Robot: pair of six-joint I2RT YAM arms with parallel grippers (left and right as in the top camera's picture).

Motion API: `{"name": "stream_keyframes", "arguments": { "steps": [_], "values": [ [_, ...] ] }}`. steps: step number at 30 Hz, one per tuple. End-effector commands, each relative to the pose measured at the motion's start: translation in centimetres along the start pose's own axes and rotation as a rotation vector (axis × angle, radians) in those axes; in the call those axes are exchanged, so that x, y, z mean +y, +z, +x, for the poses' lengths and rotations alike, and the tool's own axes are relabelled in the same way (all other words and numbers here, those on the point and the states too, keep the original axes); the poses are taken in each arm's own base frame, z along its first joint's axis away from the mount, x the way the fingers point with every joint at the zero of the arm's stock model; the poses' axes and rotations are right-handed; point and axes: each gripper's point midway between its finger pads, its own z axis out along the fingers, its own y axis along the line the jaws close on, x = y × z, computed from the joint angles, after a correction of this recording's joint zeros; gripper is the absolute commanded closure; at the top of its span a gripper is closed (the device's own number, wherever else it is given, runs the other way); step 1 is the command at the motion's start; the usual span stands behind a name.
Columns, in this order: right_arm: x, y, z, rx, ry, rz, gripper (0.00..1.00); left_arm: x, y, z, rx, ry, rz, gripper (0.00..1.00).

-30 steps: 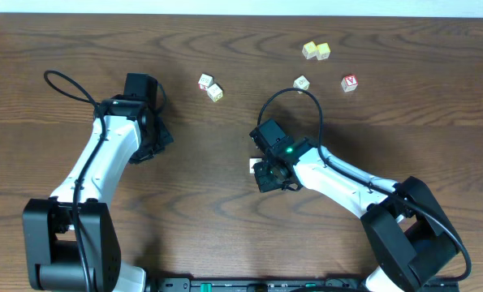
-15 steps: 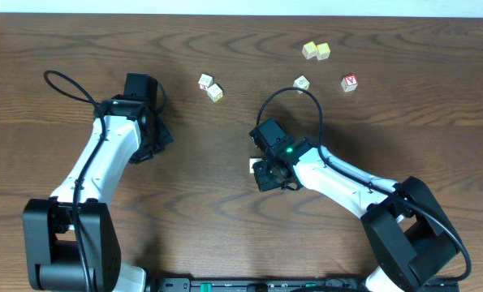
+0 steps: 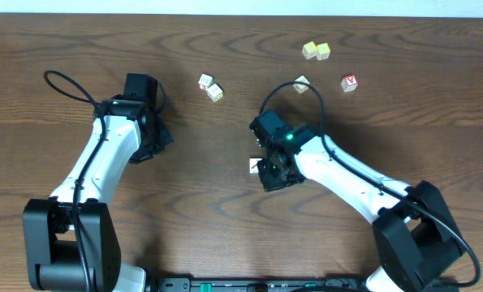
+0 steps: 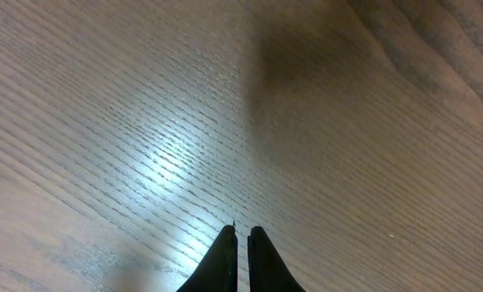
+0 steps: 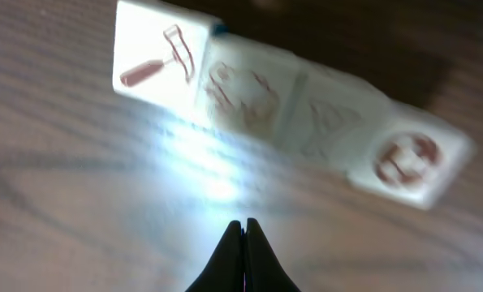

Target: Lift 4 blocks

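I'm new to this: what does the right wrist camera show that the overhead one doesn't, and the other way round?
Only the right wrist view: four whitish blocks side by side in a row, with reddish drawings on their faces, one like a hammer. Only the overhead: the left arm and loose cubes near the far edge of the table. Both: the right claw, shut, close to the row. From above, only a white corner of the blocks shows beside it.

blocks (image 5: 290,113): four whitish cubes, blurred | pose: one straight row, sides touching, slanting from upper left to lower right in the right wrist view | faces: left end block (image 5: 156,61) reddish hammer-like drawing; second block (image 5: 241,89) reddish scribble; third block (image 5: 326,122) faint triangle; right end block (image 5: 407,158) red ring | place: on the tabletop (image 5: 79,211); overhead shows only a white bit of the row (image 3: 253,165)
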Motion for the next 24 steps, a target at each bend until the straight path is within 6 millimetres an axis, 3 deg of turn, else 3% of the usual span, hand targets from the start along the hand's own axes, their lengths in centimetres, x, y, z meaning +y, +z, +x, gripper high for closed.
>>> {"name": "stream_keyframes", "arguments": {
  "steps": [1, 5, 8, 15, 24],
  "values": [
    [-1.9, -1.2, 0.2, 0.016, 0.062, 0.027, 0.99, 0.2, 0.0, 0.1, 0.001, -0.009, -0.007, 0.92],
    [-4.7, -0.2, 1.9, 0.07, 0.171, 0.098, 0.99, 0.2, 0.0, 0.1, 0.001, -0.009, -0.007, 0.92],
    [-5.5, 0.8, 2.2, 0.072, 0.218, 0.098, 0.99, 0.2, 0.0, 0.1, 0.001, -0.009, -0.007, 0.92],
    [-5.4, 2.5, 1.9, 0.035, 0.225, 0.061, 0.99, 0.2, 0.0, 0.1, 0.001, -0.009, -0.007, 0.92],
    [-5.7, 2.5, 0.1, -0.044, 0.222, 0.08, 0.99, 0.2, 0.0, 0.1, 0.001, -0.009, -0.007, 0.92]
  ]
}}
